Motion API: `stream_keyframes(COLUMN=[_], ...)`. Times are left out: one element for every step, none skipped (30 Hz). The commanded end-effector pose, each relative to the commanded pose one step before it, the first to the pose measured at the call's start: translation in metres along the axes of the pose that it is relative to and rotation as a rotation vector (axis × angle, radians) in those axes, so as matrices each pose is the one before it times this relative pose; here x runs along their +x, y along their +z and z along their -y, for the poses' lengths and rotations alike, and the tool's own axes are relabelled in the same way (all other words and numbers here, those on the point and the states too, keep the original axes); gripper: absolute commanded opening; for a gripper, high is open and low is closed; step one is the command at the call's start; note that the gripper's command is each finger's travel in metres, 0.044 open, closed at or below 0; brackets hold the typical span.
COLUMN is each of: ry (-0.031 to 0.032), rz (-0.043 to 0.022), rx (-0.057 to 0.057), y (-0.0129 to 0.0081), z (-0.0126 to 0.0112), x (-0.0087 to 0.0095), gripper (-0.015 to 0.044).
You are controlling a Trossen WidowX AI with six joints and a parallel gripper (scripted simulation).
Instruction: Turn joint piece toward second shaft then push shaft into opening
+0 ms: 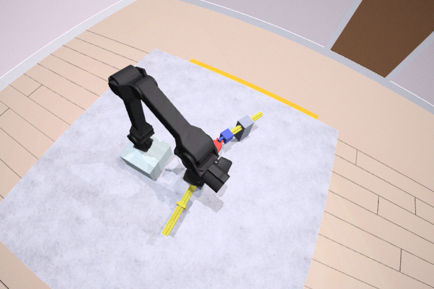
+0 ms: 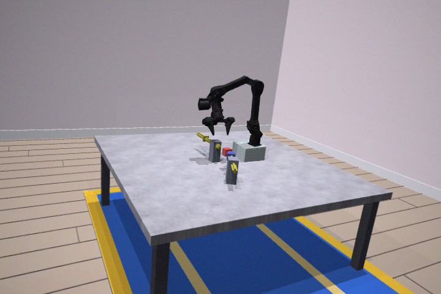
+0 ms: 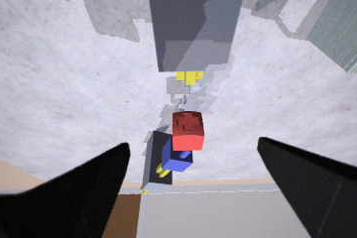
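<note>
The gripper (image 2: 218, 130) hangs wide open and empty above the sliding shaft (image 2: 203, 136), clear of everything, while the red joint piece (image 3: 188, 130) (hinged to a blue part (image 3: 178, 160)) sits mid-bench, far from any edge.

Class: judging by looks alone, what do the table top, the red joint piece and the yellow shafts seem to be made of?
Table top: mottled grey, stone or concrete look, matte.
Red joint piece: flat red, no gloss, maybe plastic or painted metal.
Yellow shaft: plain yellow, matte, likewise open.

A grey table (image 2: 179, 193) stands over a blue mat (image 2: 248, 263).
</note>
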State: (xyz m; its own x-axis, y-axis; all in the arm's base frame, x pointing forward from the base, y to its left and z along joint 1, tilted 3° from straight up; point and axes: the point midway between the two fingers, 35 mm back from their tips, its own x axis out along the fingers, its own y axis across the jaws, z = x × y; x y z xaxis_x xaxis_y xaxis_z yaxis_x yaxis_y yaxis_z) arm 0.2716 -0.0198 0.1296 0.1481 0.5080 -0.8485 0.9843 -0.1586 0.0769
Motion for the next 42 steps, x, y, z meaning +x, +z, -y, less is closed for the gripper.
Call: stream_keyframes(ry=[-0.00068, 0.00091, 0.00262, 0.00405, 0.00439, 0.00379, 0.00318, 0.00256, 0.00189, 0.00032, -0.0002, -0.00072, -0.00124, -0.00175, -0.00226, -0.00276, -0.00325, -0.00374, -0.00422, -0.00469, -0.00514, -0.00558, -0.00601, -0.00643, -0.00683, -0.00721, -0.00758, -0.00793, -0.00826, -0.00857, -0.00887, -0.00914, -0.00939, -0.00961, -0.00983, -0.01001, -0.01017, -0.01031, -0.01042, -0.01051, -0.01058, -0.0106], rz=[-0.00658, 0.00209, 0.0063, 0.01061, 0.01308, 0.01324, 0.01337, 0.01347, 0.01341, 0.01119, 0.01118, 0.01114, 0.01107, 0.01098, 0.01086, 0.01072, 0.01056, 0.01038, 0.01017, 0.00994, 0.00969, 0.00942, 0.00913, 0.00882, 0.00848, 0.00813, 0.00777, 0.00739, 0.00699, 0.00658, 0.00615, 0.00571, 0.00525, 0.00478, 0.00432, 0.00383, 0.00334, 0.00284, 0.00233, 0.00182, 0.00131, 0.00079], rx=[0.0117, -0.0049, -0.0148, -0.0246, -0.0298, -0.0297, -0.0296, -0.0296, -0.0296, -0.0332, -0.0331, -0.0331, -0.033, -0.033, -0.0329, -0.0329, -0.0328, -0.0328, -0.0327, -0.0327, -0.0326, -0.0326, -0.0325, -0.0325, -0.0324, -0.0324, -0.0324, -0.0323, -0.0323, -0.0322, -0.0322, -0.0321, -0.0321, -0.032, -0.032, -0.032, -0.032, -0.0319, -0.0319, -0.0319, -0.0318, -0.0318], y=[0.00057, 0.00072, 0.00218, 0.00368, 0.00456, 0.00466, 0.00474, 0.00481, 0.00483, 0.00406, 0.00409, 0.00412, 0.00413, 0.00414, 0.00413, 0.00412, 0.00409, 0.00406, 0.00402, 0.00397, 0.00391, 0.00384, 0.00376, 0.00367, 0.00358, 0.00347, 0.00336, 0.00324, 0.00311, 0.00297, 0.00283, 0.00268, 0.00252, 0.00235, 0.00218, 0.00201, 0.00182, 0.00164, 0.00144, 0.00125, 0.00105, 0.00084], z=[0.00063, -0.00028, -0.00083, -0.00129, -0.0014, -0.0012, -0.00099, -0.00077, -0.00055, -0.00032, -0.00013, 0.00006, 0.00026, 0.00045, 0.00065, 0.00084, 0.00104, 0.00123, 0.00142, 0.00162, 0.00181, 0.00199, 0.00218, 0.00236, 0.00254, 0.00271, 0.00288, 0.00304, 0.0032, 0.00335, 0.0035, 0.00364, 0.00377, 0.0039, 0.00402, 0.00413, 0.00423, 0.00433, 0.00441, 0.00449, 0.00455, 0.0046], x=[0.00127, -0.00036, -0.00108, -0.00179, -0.00216, -0.00214, -0.00211, -0.00208, -0.00203, -0.00159, -0.00157, -0.00154, -0.00152, -0.0015, -0.00148, -0.00146, -0.00143, -0.00141, -0.00138, -0.00136, -0.00133, -0.00131, -0.00128, -0.00126, -0.00123, -0.0012, -0.00118, -0.00115, -0.00112, -0.00109, -0.00106, -0.00103, -0.001, -0.00097, -0.00094, -0.00091, -0.00088, -0.00085, -0.00081, -0.00078, -0.00075, -0.00072], gripper=[0.044, 0.044, 0.044, 0.044, 0.044, 0.044, 0.044, 0.044, 0.044, 0.044, 0.044, 0.044, 0.044, 0.044, 0.044, 0.044, 0.044, 0.044, 0.044, 0.044, 0.044, 0.044, 0.044, 0.044, 0.044, 0.044, 0.044, 0.044, 0.044, 0.044, 0.044, 0.044, 0.044, 0.044, 0.044, 0.044, 0.044, 0.044, 0.044, 0.044, 0.044, 0.044])
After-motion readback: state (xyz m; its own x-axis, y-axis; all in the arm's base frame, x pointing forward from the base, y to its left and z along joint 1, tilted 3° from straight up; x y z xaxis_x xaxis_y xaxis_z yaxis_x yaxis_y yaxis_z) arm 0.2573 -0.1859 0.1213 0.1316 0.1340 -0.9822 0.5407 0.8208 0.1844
